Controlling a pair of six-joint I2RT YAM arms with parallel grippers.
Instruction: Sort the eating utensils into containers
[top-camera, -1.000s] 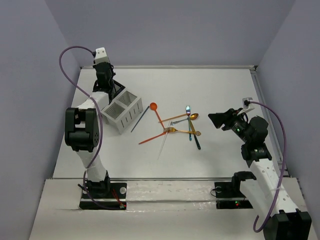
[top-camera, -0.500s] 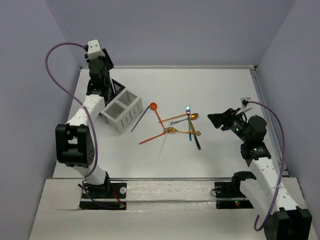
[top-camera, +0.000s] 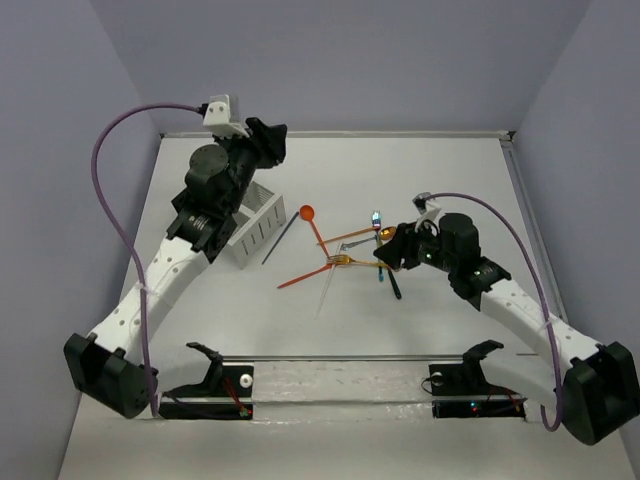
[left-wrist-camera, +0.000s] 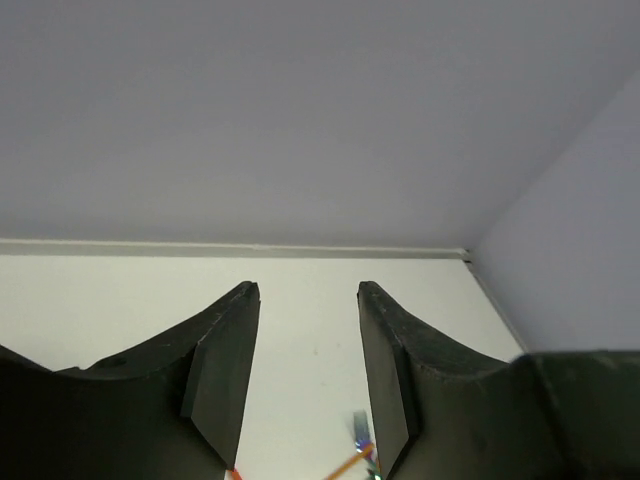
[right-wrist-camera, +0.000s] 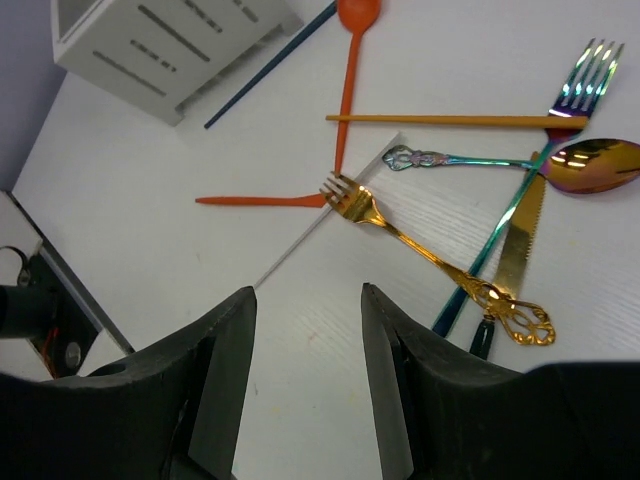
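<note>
The eating utensils lie in a loose pile mid-table: an orange spoon (top-camera: 307, 213), a gold fork (top-camera: 345, 261), a gold spoon (top-camera: 387, 233) and several sticks. The right wrist view shows the gold fork (right-wrist-camera: 430, 255), orange spoon (right-wrist-camera: 355, 15), orange stick (right-wrist-camera: 440, 120), teal fork (right-wrist-camera: 590, 70), gold spoon (right-wrist-camera: 595, 165) and a white stick (right-wrist-camera: 325, 215). The white container (top-camera: 255, 225) stands left of the pile and also shows in the right wrist view (right-wrist-camera: 170, 35). The black container is hidden behind my left arm. My left gripper (top-camera: 272, 137) is open and empty above the far table, as the left wrist view (left-wrist-camera: 308, 290) shows. My right gripper (top-camera: 385, 252) is open and empty over the pile's right side (right-wrist-camera: 305, 290).
A dark stick (top-camera: 282, 240) lies by the white container. The table's far edge meets the back wall (left-wrist-camera: 230, 248), and a raised rail (top-camera: 515, 190) runs along the right side. The arm bases sit on the near bar (top-camera: 340, 380).
My left arm has swung up and to the right from over the containers, its gripper now pointing at the back wall. My right arm has reached left, to over the pile's right side.
</note>
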